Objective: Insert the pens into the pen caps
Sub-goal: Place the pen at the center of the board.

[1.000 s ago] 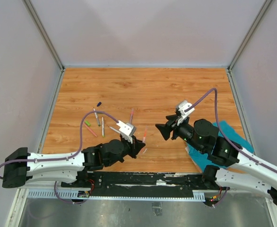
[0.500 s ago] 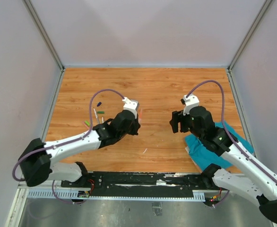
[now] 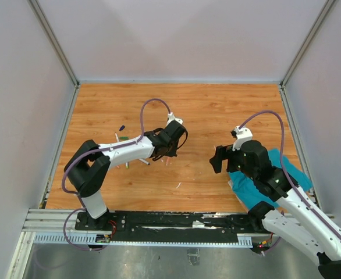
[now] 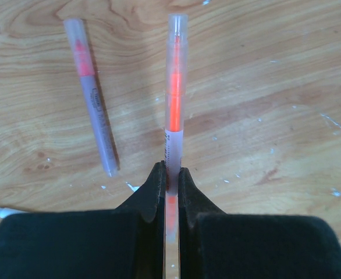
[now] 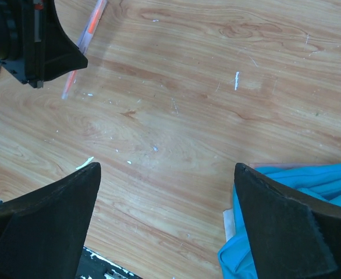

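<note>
Holding the orange pen (image 4: 175, 87) straight matters most now. The left gripper (image 4: 169, 174) is clamped on its barrel over the middle of the table (image 3: 217, 110), and the pen juts forward from the jaws. Its orange tip seems to sit inside a clear sleeve; whether that is a seated cap I cannot tell. If it is, I judge the step to be setting the pen down, so lower it flat before letting go, clear of the pink pen (image 4: 92, 99) lying just beside it. If not, line cap and barrel on 1 axis and push without twisting.

The right gripper (image 5: 166, 171) hangs wide open, holding nothing, toward the table's right edge beside the cloth (image 5: 322, 180).

No container is in view. A blue cap (image 3: 121, 127) and a green cap (image 3: 124, 138) lie loose toward the left edge.
</note>
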{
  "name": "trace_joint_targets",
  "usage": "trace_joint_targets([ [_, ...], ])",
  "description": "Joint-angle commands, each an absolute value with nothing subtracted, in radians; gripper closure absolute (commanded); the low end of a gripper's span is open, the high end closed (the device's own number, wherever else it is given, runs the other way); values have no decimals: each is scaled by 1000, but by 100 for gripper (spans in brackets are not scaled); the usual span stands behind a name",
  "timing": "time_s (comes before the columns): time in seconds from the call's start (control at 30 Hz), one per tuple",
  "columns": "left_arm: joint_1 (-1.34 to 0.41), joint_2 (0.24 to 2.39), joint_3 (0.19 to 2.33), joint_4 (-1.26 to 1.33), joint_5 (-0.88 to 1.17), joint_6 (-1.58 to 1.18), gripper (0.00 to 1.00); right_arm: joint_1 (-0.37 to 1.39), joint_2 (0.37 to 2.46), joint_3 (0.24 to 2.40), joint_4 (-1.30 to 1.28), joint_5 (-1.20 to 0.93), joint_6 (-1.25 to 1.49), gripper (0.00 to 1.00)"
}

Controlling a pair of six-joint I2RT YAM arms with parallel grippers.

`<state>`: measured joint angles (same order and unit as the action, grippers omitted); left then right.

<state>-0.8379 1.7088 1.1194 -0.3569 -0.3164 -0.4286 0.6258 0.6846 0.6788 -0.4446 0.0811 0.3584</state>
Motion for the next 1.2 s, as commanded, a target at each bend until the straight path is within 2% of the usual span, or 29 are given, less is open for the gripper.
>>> trace_joint_targets([
  [0.0, -817, 1744, 1180, -415, -315, -447, 99, 613, 649, 654, -461, 106, 431, 2],
  [0.27, -774, 1742, 1202, -428, -270, -408, 100, 614, 689, 708, -514, 114, 463, 2],
  [0.5, -746, 1719, 1185, -422, -229, -389, 99, 613, 644, 647, -426, 108, 468, 1],
  [1.17, -700, 1870, 1260, -449, -164, -450, 100, 613, 631, 662, -496, 113, 480, 1],
])
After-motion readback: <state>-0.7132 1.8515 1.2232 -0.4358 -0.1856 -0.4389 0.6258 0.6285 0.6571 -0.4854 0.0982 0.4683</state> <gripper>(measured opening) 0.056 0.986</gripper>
